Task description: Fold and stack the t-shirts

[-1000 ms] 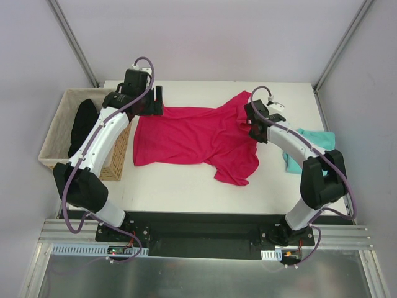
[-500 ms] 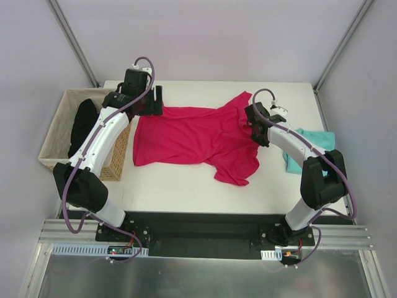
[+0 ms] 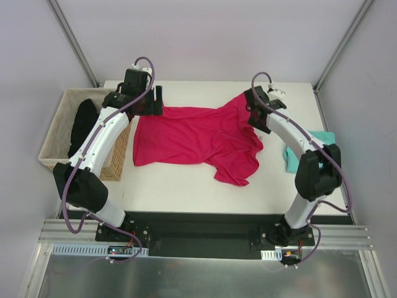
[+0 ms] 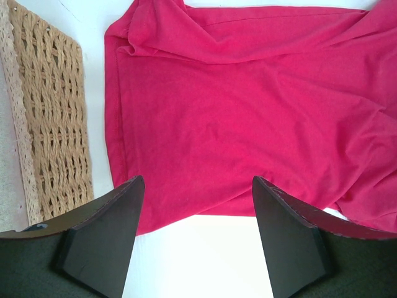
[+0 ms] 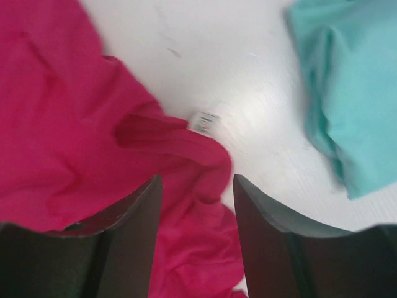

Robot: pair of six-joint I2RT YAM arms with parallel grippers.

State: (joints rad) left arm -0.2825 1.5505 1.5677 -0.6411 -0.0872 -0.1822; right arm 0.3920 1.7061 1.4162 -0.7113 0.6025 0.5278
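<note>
My left gripper [image 4: 197, 181] hangs with its two dark fingers spread wide and nothing between them. It sits above the left hem of the bright magenta-pink soft cloth t-shirt [image 3: 198, 136], in the upper left of the top view. That shirt lies spread across the middle of the white table [image 3: 186, 183], mostly flat. One sleeve points toward the lower middle of the frame and a bunched part rises toward the upper right. In my left wrist view its hem fills the upper part of the picture, with a woven wicker basket [image 4: 56, 118] along the left edge, just beside the cloth. From above, the basket [image 3: 59, 133] stands at the left of the table with a black garment [image 3: 82, 127] inside it. My right gripper [image 5: 197, 180] is over the shirt's rumpled collar area at the upper right of the top view. Its fingers are parted, the pink cloth lying loose beneath and between them and not pinched. A small white neck label [image 5: 203, 121] shows just above the gap. The teal-turquoise soft cloth t-shirt [image 5: 347, 93] lies folded at the right edge of the table, apart from the pink one and partly hidden behind my right arm from above.
</note>
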